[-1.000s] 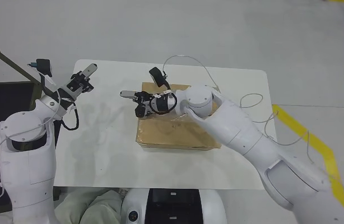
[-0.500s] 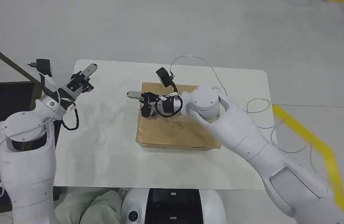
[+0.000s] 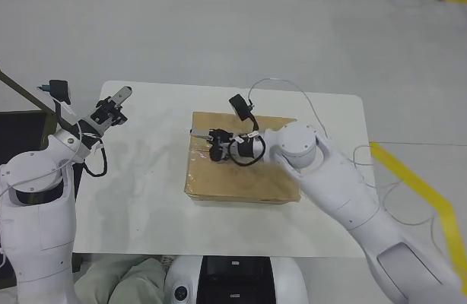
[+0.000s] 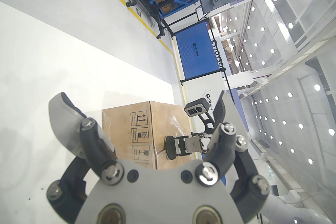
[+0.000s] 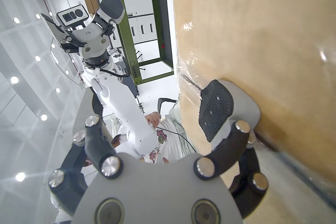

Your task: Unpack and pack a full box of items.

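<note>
The taped cardboard box (image 3: 245, 163) in the middle of the desk (image 3: 135, 205) looks stiff, slick-topped and likely heavy, best opened at the end seam (image 5: 189, 79) where the spread right end effector (image 3: 203, 137) rests one pad (image 5: 215, 109); the left end effector (image 3: 121, 97) hangs spread over the bare desk well to its left.

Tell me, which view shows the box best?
The top view: it shows the whole box, with the right arm across its top. The left wrist view shows its labelled side from afar; the right wrist view, a close patch of its taped top.
</note>
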